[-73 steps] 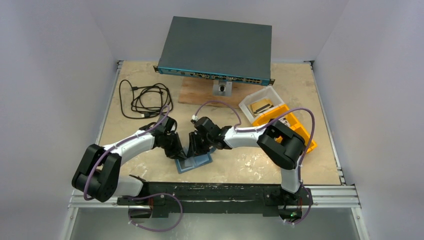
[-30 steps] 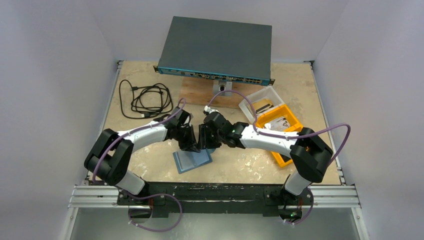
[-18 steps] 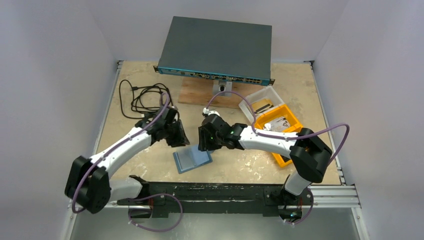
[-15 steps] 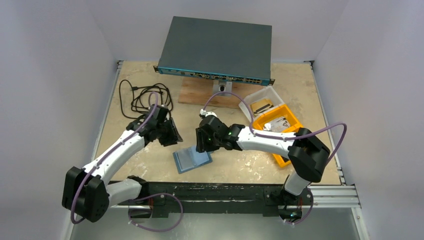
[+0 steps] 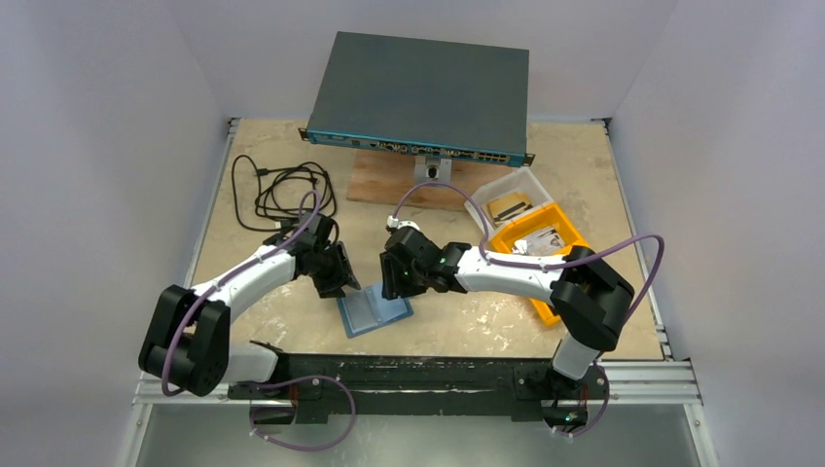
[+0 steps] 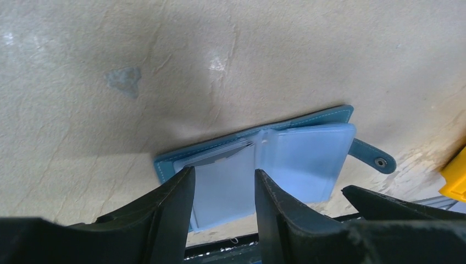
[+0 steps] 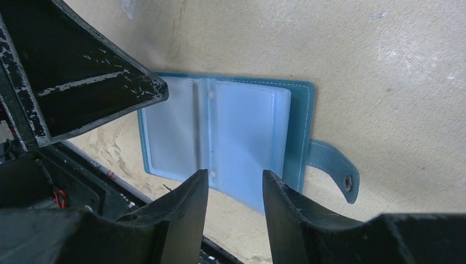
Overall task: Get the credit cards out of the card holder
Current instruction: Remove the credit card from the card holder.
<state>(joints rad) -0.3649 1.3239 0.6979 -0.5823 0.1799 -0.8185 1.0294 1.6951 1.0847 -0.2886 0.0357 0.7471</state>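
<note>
The teal-blue card holder (image 5: 375, 311) lies open and flat on the table near the front edge, its snap tab (image 7: 335, 171) sticking out sideways. Its clear pockets face up. A pale credit card (image 6: 225, 192) shows inside one pocket, its top edge poking out near the fold. My left gripper (image 5: 336, 274) hovers over the holder's left page, open, nothing between its fingers (image 6: 176, 209). My right gripper (image 5: 397, 279) hangs over the right page (image 7: 247, 132), also open and empty. The two grippers stand close together.
An orange bin (image 5: 567, 226) with cards and a clear tub (image 5: 486, 195) stand at the right, under the right arm. A network switch (image 5: 418, 92) on a wooden board (image 5: 384, 183) fills the back. A coiled black cable (image 5: 282, 190) lies at the back left.
My left gripper was shut beside the right one, swung out to the left while opening, and has come back over the holder. The right gripper edged slightly right. The holder stayed put.
</note>
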